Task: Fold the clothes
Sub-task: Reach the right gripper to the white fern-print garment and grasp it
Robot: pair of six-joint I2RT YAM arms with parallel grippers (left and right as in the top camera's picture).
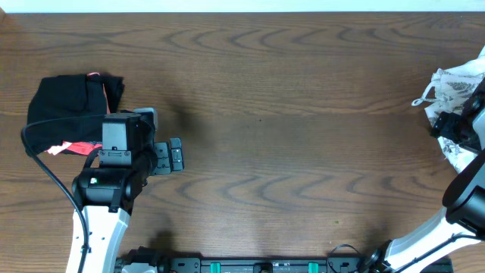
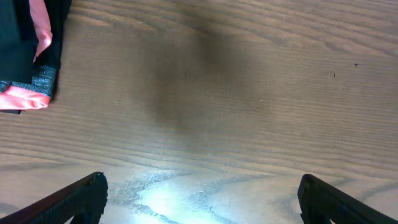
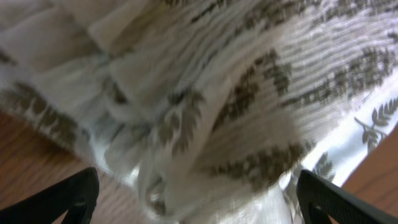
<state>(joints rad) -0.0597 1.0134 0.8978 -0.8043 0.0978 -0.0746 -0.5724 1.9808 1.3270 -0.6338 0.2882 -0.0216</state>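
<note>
At the far left a black bundle (image 1: 72, 106) is seen; just beside it the left hand (image 1: 176, 155) is held wide over the tabletop (image 1: 303, 91), gripping nothing. The dress (image 1: 458, 87) is crumpled at the right edge, well apart from that hand. The right hand (image 3: 199, 199) is spread wide directly above it, nothing gripped yet, so it is judged the nearer. No long axis can be told from the heap. No writing is found.

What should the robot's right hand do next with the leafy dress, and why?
Probably lower the right gripper a little and close on the fern-print dress. Its jaws are open right above the bunched fabric, which lies crumpled at the table edge, not yet spread for folding.
</note>
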